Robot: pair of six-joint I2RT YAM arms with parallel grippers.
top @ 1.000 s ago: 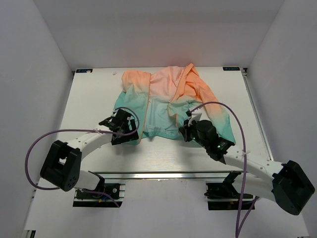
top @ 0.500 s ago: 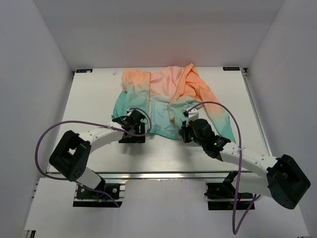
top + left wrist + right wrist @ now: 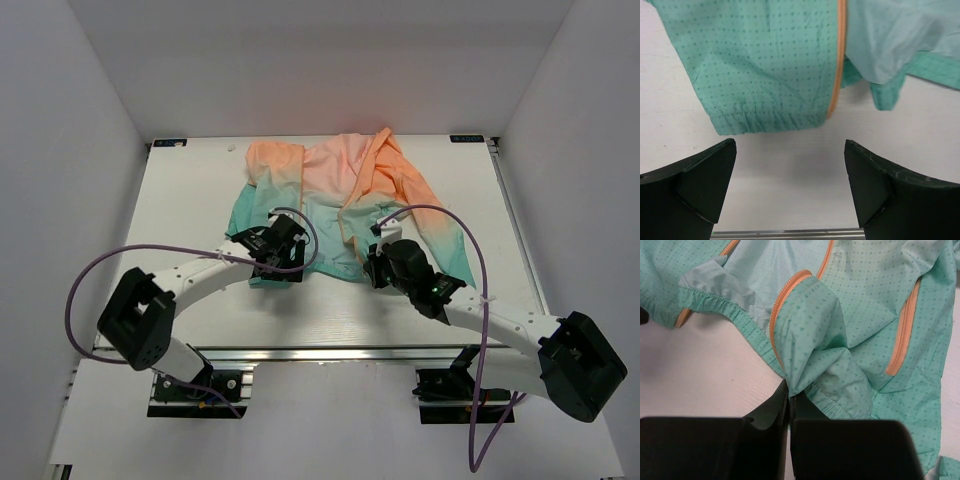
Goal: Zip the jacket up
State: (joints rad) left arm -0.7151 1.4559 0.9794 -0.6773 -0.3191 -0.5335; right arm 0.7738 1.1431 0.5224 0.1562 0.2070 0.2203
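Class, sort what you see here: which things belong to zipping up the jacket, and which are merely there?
Belong to the job:
jacket
orange zipper
left arm, jaws open just short of the hem
right arm, jaws shut on the hem

Merely there:
table
purple cables
metal rail at the near edge

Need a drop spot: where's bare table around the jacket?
Bare table: left of the jacket to the edge, right of its sleeve, central near strip between hem and rail. Crowded at the hem: left gripper, right gripper.
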